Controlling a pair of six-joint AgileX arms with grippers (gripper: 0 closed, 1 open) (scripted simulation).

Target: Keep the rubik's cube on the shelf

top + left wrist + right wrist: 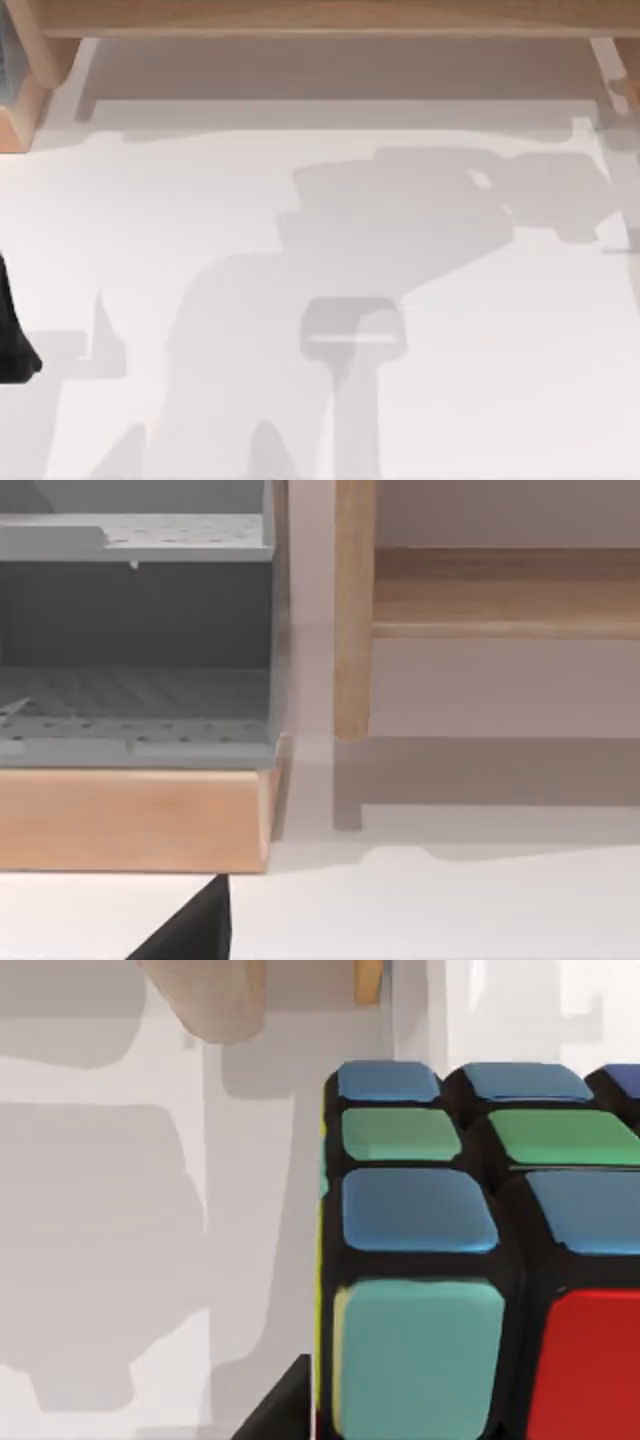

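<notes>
Top view. A white desk (450, 400) occupies most of the frame, crossed by broad grey shadows of the arms. The shelf (330, 17), a long light-brown wooden board, runs along the upper edge, with a light-brown side support (608, 75) at upper right and shade beneath it. A wooden box corner (22, 110) sits at upper left. A dark part of the left arm (12, 335) enters at the left edge, lower half.

Left wrist view. At left stands a wooden-based unit (130, 820) holding grey perforated trays (135, 705). Just right of centre a light-brown upright post (352, 610) descends to the desk, and the shelf board (505, 590) extends from it toward the upper right. A black wedge (195, 930) lies at the lower edge; whether the left claw is apart or together cannot be told.

Right wrist view. The rubik's cube (470, 1260) takes up the right and lower part of the frame, very close to the camera, showing blue, green, teal and red stickers divided by black lines, with a yellow strip on its left edge. White desk lies behind it at left, and wooden pieces (215, 995) appear at the top. Whether the right claw is clamped on the cube cannot be told.
</notes>
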